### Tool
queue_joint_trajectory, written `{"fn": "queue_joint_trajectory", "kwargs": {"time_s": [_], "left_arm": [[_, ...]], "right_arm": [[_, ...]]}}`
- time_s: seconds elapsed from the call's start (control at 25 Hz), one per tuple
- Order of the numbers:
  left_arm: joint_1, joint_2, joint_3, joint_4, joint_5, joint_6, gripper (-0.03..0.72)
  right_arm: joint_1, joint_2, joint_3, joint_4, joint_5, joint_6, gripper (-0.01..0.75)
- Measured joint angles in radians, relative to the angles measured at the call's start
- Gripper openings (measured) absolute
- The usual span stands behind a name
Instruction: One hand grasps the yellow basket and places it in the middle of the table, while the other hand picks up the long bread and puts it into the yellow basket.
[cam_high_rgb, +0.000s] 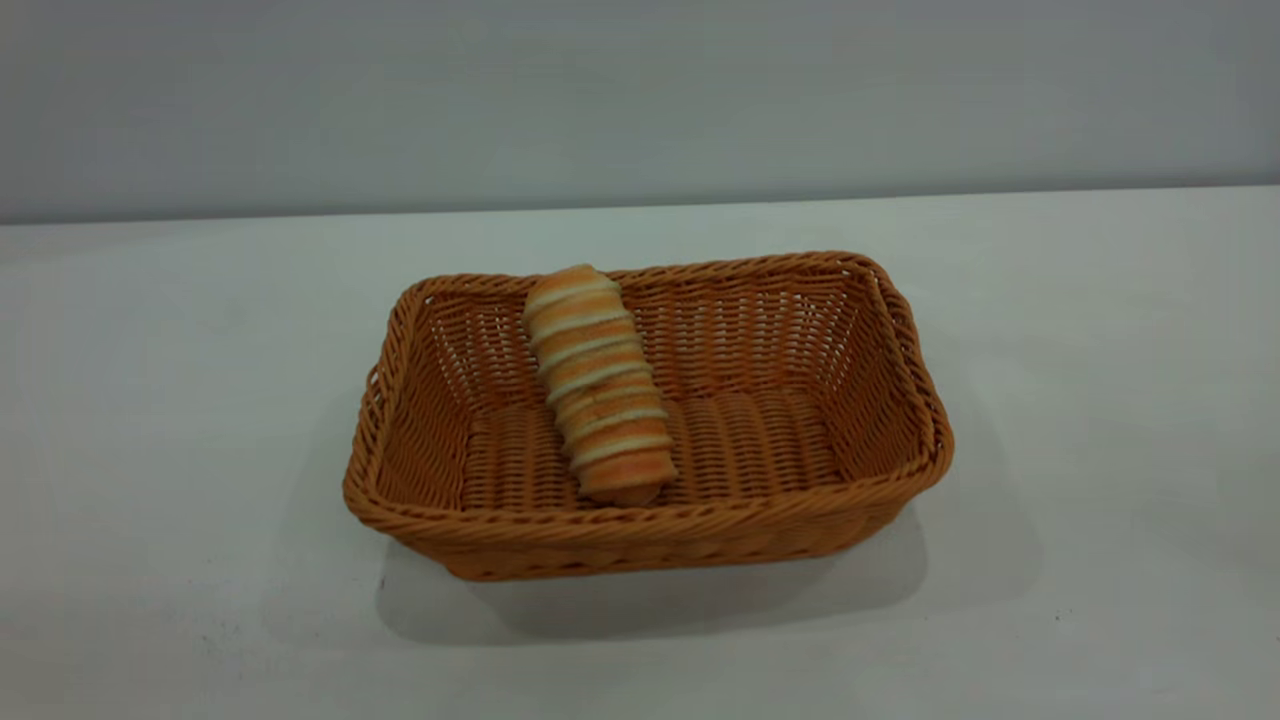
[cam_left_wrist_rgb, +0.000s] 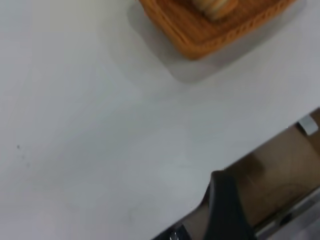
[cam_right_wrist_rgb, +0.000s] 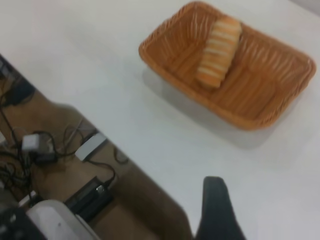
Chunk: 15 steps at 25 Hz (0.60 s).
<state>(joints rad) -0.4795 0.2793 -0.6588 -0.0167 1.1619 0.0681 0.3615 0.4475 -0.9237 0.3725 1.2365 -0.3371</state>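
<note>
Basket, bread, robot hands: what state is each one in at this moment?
yellow basket: upright on the table, near its middle, held by nothing.
long bread: inside the basket, far end propped against the back wall, near end on the basket floor.
left gripper: back near the table edge, holding nothing.
right gripper: back near the table edge, holding nothing.

White table (cam_high_rgb: 200, 400): yellow basket (cam_high_rgb: 800, 520) sits mid-table.
</note>
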Motion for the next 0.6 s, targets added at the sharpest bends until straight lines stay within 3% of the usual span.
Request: {"fn": "queue_joint_trajectory", "kwargs": {"time_s": [0.28,0.6], "left_arm": [[0.000,-0.137,0.158,-0.002,-0.016,0.009,0.518],[0.000,-0.222,0.169,-0.001,-0.024,0.010,0.518]], "right_arm": [[0.000,-0.222,0.222,-0.019,-0.006,0.002,0.557],[0.000,-0.365,0.394,-0.091,-0.074,0.018,0.557]]}}
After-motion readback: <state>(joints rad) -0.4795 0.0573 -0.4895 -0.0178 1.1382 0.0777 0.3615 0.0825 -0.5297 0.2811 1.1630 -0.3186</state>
